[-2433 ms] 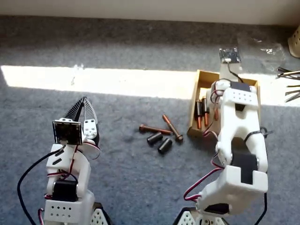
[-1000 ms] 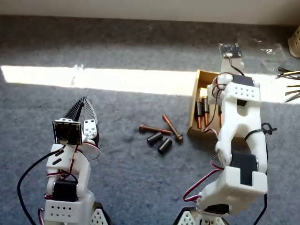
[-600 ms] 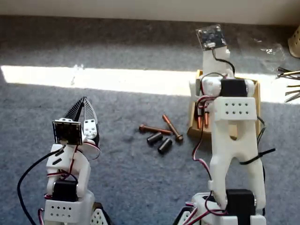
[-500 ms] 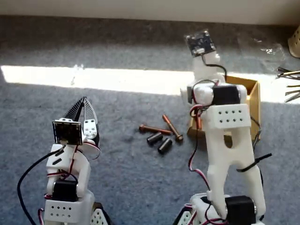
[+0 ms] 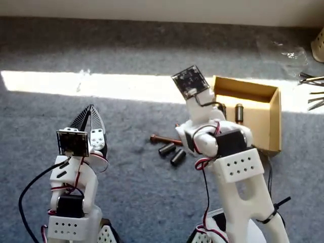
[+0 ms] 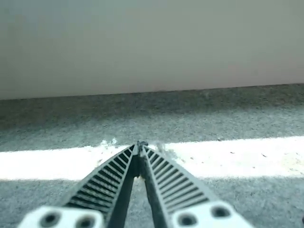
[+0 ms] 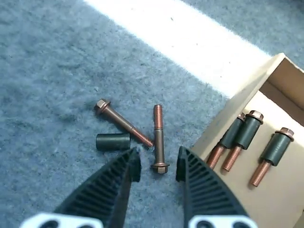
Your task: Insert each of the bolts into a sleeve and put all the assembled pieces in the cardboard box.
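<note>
Grey carpet (image 7: 47,71): your right gripper (image 7: 158,164) hangs spread over a loose bolt (image 7: 157,128), likely to grasp it; left gripper (image 6: 140,148) sits clenched, empty

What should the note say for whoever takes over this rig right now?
Left gripper: shut, empty, off to the side, away from the parts.
Right gripper: open, empty, above the loose parts beside the cardboard box.
Done: three assembled pieces lie in the box.
Left: two bolts and two sleeves lie loose on the carpet; each bolt needs a sleeve, then goes in the box.
</note>
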Robot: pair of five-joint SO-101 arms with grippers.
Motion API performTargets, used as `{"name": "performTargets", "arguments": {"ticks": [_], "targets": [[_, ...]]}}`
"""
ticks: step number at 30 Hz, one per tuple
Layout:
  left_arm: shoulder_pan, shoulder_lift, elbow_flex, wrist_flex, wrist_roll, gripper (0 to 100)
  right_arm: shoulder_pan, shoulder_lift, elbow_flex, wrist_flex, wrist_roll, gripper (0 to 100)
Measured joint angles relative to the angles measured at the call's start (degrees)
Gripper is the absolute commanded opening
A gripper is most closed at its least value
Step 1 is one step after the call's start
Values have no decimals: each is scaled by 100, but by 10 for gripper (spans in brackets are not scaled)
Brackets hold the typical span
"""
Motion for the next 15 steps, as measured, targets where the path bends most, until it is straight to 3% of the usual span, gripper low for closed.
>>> {"name": "performTargets", "arguments": {"ticks": [10,15], "targets": [[0,0,-9,0,0,8,-9,-932,1697,-1512,0,107],[-466,0,-26,0,0,6,-9,-1055,2224,-1855,0,109]]}}
